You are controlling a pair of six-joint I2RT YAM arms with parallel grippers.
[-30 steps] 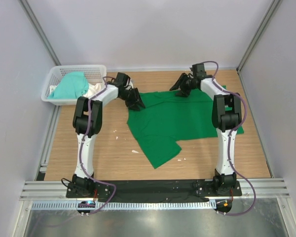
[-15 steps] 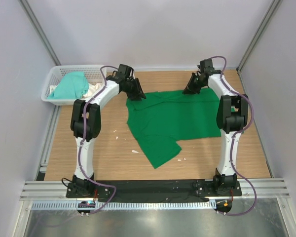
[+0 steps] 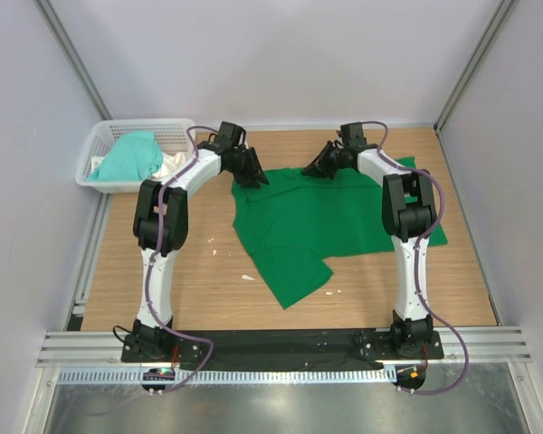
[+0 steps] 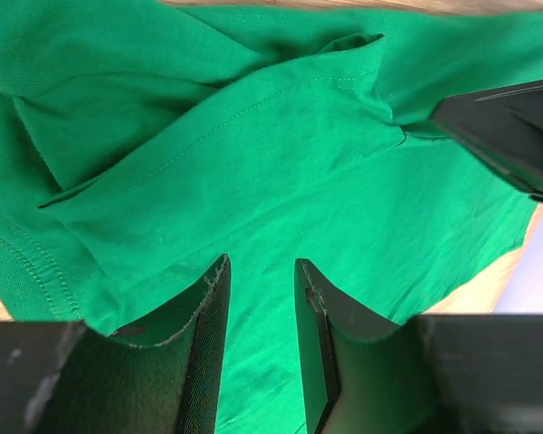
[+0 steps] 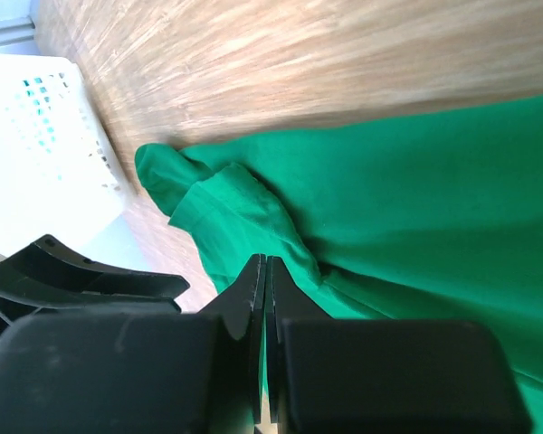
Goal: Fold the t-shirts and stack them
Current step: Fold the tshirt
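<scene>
A deep green t-shirt [image 3: 330, 221] lies spread on the wooden table, one sleeve pointing toward the near edge. At its far left corner my left gripper [image 3: 252, 177] hovers over rumpled cloth [image 4: 253, 154]; its jaws [image 4: 260, 267] stand open with only fabric behind the gap. My right gripper [image 3: 315, 169] is at the shirt's far edge, its jaws [image 5: 263, 262] shut, and a raised fold of green cloth [image 5: 244, 217] runs into their tips. A paler mint-teal t-shirt [image 3: 131, 155] sits bunched in the basket.
The white lattice basket [image 3: 98, 137] stands at the far left corner and also holds some white cloth [image 3: 170, 163]. Grey walls close in the back and both sides. Small white scraps [image 3: 248, 277] lie on the wood left of the shirt.
The right gripper has closed and swung left along the shirt's far edge. The left gripper has moved back toward the shirt's far left corner, and its jaws have narrowed a little.
</scene>
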